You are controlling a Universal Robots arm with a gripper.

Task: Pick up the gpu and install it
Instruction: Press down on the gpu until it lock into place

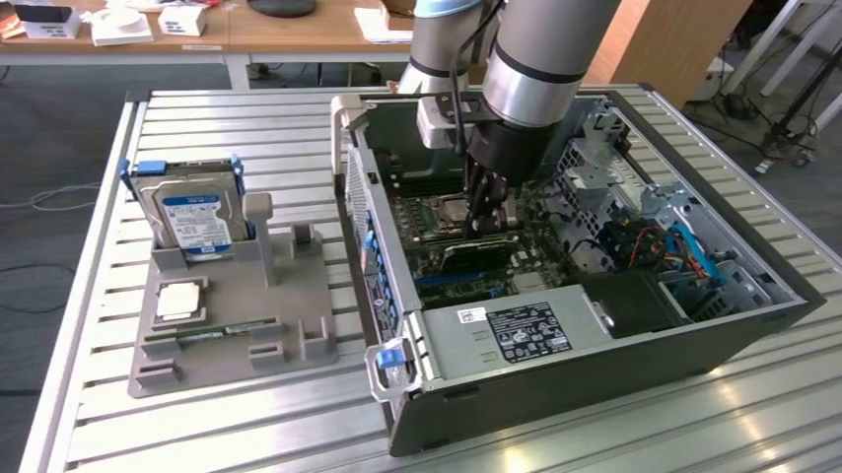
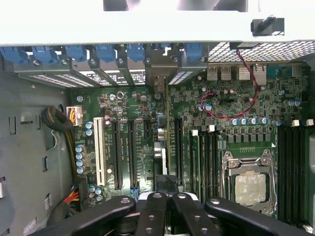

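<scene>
slatted metal table (image 1: 93,394), read from the exterior view's left.

- a grey holder (image 1: 300,296) lies flat on the slats.
- a hard drive (image 1: 195,215) with blue side rails stands upright at the holder's far end.
- a square silvery chip (image 1: 177,299) lies flat nearer the camera, with a narrow green memory stick (image 1: 211,335) in a groove just beside it.

middle, towards the exterior view's right:

- open computer case (image 1: 593,370), with the motherboard (image 1: 441,212) facing up.
- a power supply (image 1: 526,330) with a white label sits at the case's near end.
- the arm (image 1: 546,59) comes down from above into the middle of the case.
- the claw (image 1: 490,225) is low over the board, its fingers pressed together.
- the gpu (image 1: 471,258) is inside the case, standing on edge on the motherboard directly under the claw (dark face, green strip along its upper edge).
- the fingertips are at the card's upper edge. cannot tell whether they nip it or only rest on it.

further right: bare metal drive bays and blue and orange cables (image 1: 677,246).

wrist view:

- the black fingers (image 2: 150,214) meet with barely a slit between them.
- the card shows edge-on just beyond them, among the long black slots.
- it runs toward a row of blue latches (image 2: 74,51) on the case wall.
- also on the board are a white slot (image 2: 102,147), a processor socket (image 2: 250,184) and a looping red wire (image 2: 229,105).
</scene>
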